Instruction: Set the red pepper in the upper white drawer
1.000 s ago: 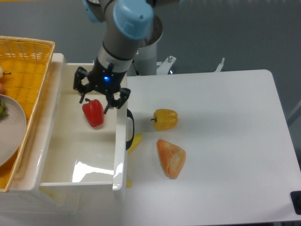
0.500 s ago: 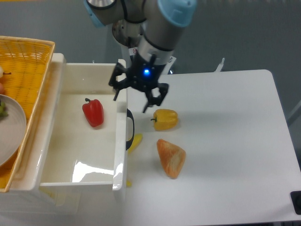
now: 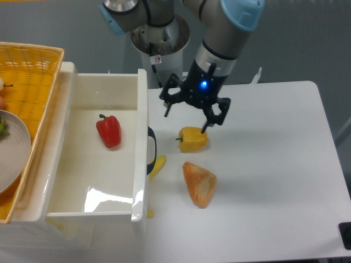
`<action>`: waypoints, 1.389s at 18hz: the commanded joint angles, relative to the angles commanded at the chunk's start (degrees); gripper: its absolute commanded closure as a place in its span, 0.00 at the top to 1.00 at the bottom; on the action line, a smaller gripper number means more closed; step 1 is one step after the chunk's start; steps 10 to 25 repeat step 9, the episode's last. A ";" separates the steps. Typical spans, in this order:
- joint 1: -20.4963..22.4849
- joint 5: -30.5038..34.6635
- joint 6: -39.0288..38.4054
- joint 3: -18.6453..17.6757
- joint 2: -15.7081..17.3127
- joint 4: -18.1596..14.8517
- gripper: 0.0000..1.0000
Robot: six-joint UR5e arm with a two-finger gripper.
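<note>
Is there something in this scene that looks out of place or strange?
Nothing looks spilled or damaged. The red pepper lies inside the upper white drawer, and the open gripper hangs above the yellow pepper. One small oddity: a yellow item lies partly hidden under the drawer's front by the handle; what it is cannot be told.

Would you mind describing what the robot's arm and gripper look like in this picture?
The arm is made of silver-grey tubular segments with light blue caps on the joints. A small label shows on the grey base column behind it. The gripper is black, with two thin fingers and a glowing blue light on its body.
</note>
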 joint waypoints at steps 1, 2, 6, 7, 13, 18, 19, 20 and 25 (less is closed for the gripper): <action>-0.09 0.10 0.09 0.00 -0.18 1.32 1.00; -0.09 0.18 0.18 0.09 -0.44 2.29 1.00; -0.44 2.99 3.86 2.10 -1.23 2.83 1.00; -0.44 3.69 4.30 2.20 -1.32 2.74 1.00; -0.53 3.87 4.31 2.20 -1.41 2.74 1.00; -0.53 3.87 4.31 2.20 -1.41 2.74 1.00; -0.53 3.87 4.31 2.20 -1.41 2.74 1.00; -0.53 3.87 4.31 2.20 -1.41 2.74 1.00; -0.53 3.87 4.31 2.20 -1.41 2.74 1.00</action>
